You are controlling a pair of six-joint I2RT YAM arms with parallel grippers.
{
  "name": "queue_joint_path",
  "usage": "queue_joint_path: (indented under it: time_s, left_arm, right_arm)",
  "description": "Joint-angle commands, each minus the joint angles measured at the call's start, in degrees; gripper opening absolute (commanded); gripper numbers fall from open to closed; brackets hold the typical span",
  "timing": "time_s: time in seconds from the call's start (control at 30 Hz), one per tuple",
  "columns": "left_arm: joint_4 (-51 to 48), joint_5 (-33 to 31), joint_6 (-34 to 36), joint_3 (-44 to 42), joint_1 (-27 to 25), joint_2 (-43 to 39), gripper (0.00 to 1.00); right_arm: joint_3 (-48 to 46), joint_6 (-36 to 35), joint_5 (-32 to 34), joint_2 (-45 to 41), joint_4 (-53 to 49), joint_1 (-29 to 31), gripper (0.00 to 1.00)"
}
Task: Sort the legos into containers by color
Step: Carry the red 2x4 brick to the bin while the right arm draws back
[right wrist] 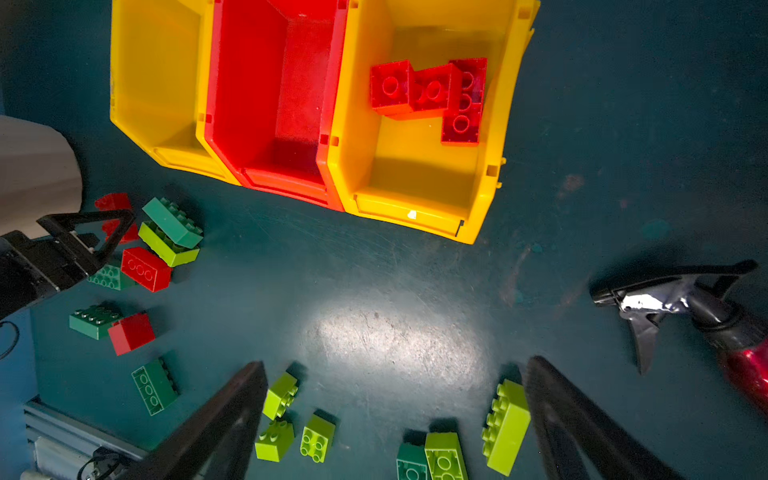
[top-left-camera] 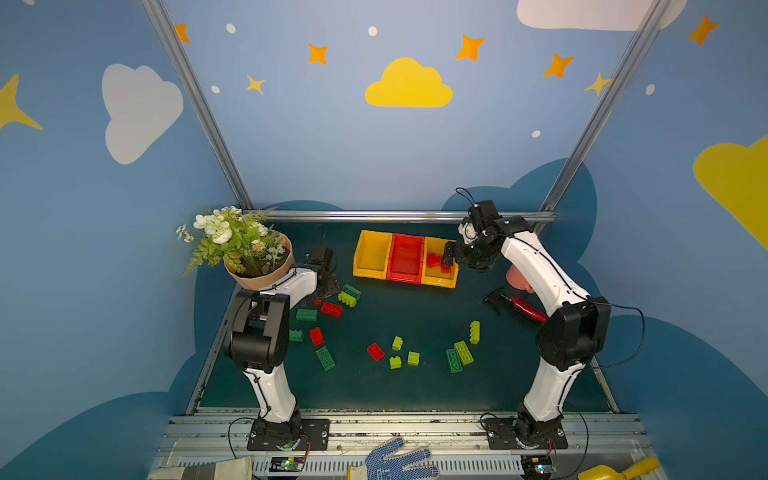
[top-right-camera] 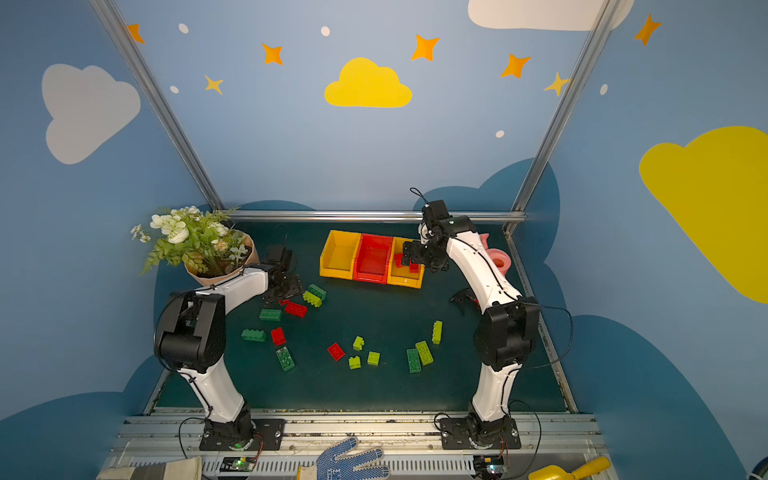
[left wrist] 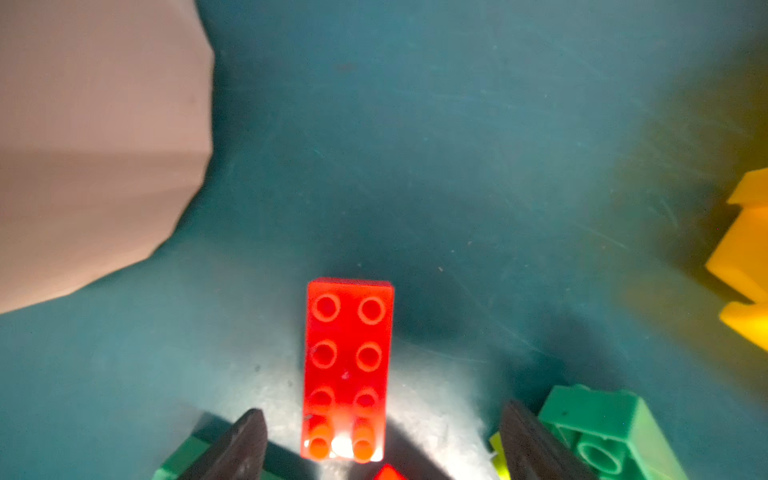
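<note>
Three joined containers stand at the back: a yellow bin (top-left-camera: 368, 272), a red bin (top-left-camera: 403, 279) and a second yellow bin (top-left-camera: 438, 283) that holds red legos (right wrist: 432, 93). My right gripper (top-left-camera: 449, 257) hovers open and empty over the mat; in its wrist view (right wrist: 395, 365) only mat and lime legos (right wrist: 505, 424) show between the fingers. My left gripper (top-left-camera: 322, 286) is low on the mat by the flowerpot, open, its fingers either side of a long red lego (left wrist: 347, 365) without touching it. Red (top-left-camera: 331, 309), lime (top-left-camera: 347, 299) and dark green (top-left-camera: 351, 291) legos lie close by.
A tan flowerpot (top-left-camera: 257, 278) stands right behind the left arm. A red spray bottle (top-left-camera: 528, 309) and a pink watering can (top-left-camera: 517, 278) lie under the right arm. More loose legos are scattered mid-mat (top-left-camera: 395, 362) and to the right (top-left-camera: 464, 353).
</note>
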Motion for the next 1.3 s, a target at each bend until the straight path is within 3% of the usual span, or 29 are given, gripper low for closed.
queue_joint_path:
  time_s: [0.0, 0.43, 0.73, 1.0, 1.27]
  left_arm:
    - [-2.79, 1.5, 0.81, 1.95, 0.2, 2.36, 0.84]
    - [-5.42, 3.09, 0.73, 5.51, 0.16, 6.53, 0.54]
    - [-8.33, 2.77, 1.54, 8.69, -0.14, 8.6, 0.22]
    - [-12.0, 1.24, 3.28, 13.82, -1.96, 8.69, 0.21]
    - [-18.83, -0.4, 5.16, 27.49, -8.71, 11.06, 0.21]
  right_arm:
    - [-2.16, 0.76, 1.77, -2.9, 0.23, 0.14, 0.94]
    - [-10.84, 1.97, 4.4, -10.8, 0.87, -0.23, 0.94]
    - [-15.98, 2.05, 5.68, -17.61, -0.16, -1.36, 0.94]
    - [-21.23, 3.74, 8.36, -24.65, -1.1, -2.27, 0.94]
    - [-25.18, 4.65, 8.72, -29.93, -1.29, -3.41, 0.94]
